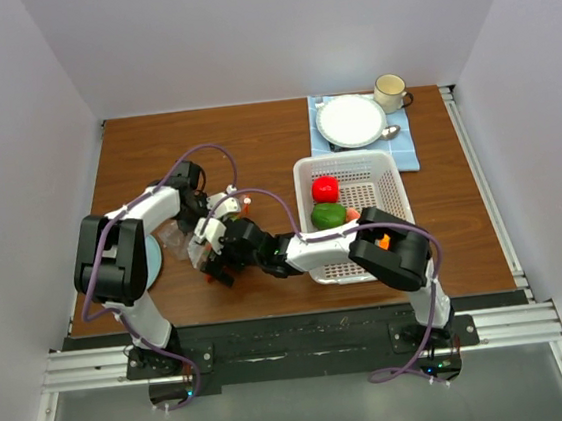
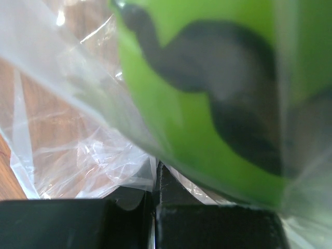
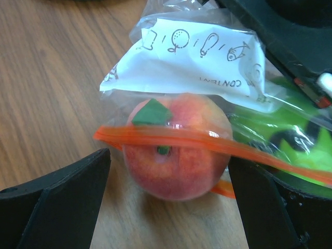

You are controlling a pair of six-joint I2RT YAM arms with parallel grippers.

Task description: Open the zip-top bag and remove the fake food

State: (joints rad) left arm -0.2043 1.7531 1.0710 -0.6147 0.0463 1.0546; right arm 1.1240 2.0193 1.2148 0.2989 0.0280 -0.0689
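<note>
The left gripper (image 2: 155,207) is closed, its jaws together on a fold of the zip-top bag (image 1: 177,238). The bag lies on the desk (image 1: 234,145), well left of the basket (image 1: 390,174). Its orange zip strip (image 3: 218,146) runs across the front of a round fruit (image 3: 176,166) inside the bag. A striped green piece (image 2: 207,129) lies beside that fruit, also inside. A white label (image 3: 192,67) shows on the bag. The right gripper (image 3: 168,161) is wide open at the bag, one finger on each side of the round fruit. The basket holds a red piece (image 1: 325,189) and a plain green piece (image 1: 327,216). Behind the basket, a plate (image 1: 352,121) and a mug (image 1: 389,90) stand on a blue cloth (image 1: 408,154).
</note>
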